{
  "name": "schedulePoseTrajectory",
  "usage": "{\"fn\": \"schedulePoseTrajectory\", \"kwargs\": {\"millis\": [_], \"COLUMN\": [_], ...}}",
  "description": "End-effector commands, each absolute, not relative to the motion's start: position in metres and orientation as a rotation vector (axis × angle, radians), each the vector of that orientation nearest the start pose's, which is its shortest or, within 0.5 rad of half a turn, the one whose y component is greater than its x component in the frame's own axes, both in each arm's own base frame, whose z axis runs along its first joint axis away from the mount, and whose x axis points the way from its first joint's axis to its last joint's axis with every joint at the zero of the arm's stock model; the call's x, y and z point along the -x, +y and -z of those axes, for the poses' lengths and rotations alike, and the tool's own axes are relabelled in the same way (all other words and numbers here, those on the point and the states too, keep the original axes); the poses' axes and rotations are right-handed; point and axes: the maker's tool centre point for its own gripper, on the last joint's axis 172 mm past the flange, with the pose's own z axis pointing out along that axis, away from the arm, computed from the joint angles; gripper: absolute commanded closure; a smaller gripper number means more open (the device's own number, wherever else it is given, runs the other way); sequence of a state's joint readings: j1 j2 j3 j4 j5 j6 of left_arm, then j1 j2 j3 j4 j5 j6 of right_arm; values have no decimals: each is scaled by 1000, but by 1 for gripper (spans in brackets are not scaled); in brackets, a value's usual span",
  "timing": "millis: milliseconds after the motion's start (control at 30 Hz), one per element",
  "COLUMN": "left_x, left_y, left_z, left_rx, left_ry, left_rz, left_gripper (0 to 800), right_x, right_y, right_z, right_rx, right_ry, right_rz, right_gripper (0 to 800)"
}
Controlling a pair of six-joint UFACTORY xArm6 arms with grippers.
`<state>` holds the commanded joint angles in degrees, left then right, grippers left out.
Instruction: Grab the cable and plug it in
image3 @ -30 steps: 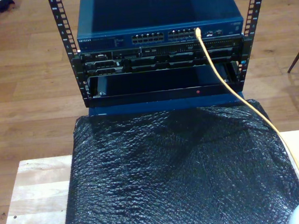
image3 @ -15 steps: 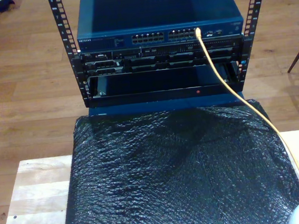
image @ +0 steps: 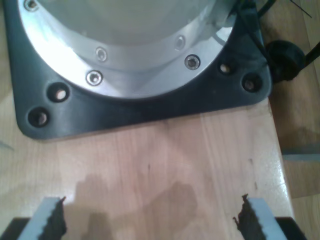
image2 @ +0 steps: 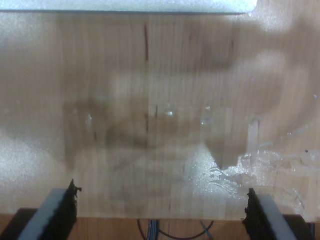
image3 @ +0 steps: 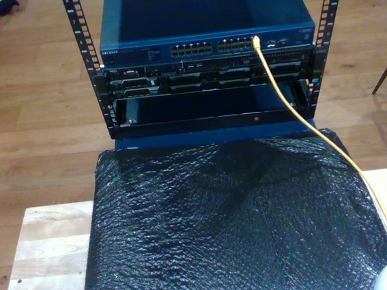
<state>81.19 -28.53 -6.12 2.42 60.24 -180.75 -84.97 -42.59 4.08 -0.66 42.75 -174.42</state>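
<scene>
- Wooden flooring (image3: 32,106) is lying all round a black equipment rack (image3: 208,82), which is standing beyond a pale wooden tabletop (image3: 47,262) in the exterior view.
- A crinkled black sheet (image3: 229,230) is covering the middle of that tabletop.
- The yellow cable (image3: 293,111) is sitting with one end in a port of the blue switch (image3: 205,20) at the top of the rack, towards the exterior view's right; from there it is running down across the rack front and along the sheet's edge towards the exterior view's lower right corner.
- My first tool (image: 150,220) is hanging with its jaws spread wide and nothing between them, over bare wood near a dark base plate (image: 140,105) with a silver flange.
- My second tool (image2: 160,212) is likewise gaping, empty, above scuffed, shiny wood (image2: 160,125).
</scene>
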Motion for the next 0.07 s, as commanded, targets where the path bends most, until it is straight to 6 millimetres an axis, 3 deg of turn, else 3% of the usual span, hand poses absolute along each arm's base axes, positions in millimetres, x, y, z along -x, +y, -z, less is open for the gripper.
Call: {"fn": "schedulePoseTrajectory", "kwargs": {"millis": [67], "left_x": [-11], "left_y": [122], "left_z": [-29], "left_rx": [2237], "left_ry": [2654], "left_rz": [467], "left_gripper": [0], "right_x": [-14], "right_y": [-177], "right_z": [-19], "right_rx": [2179], "right_ry": [-2177], "right_rz": [62], "right_gripper": [0]}}
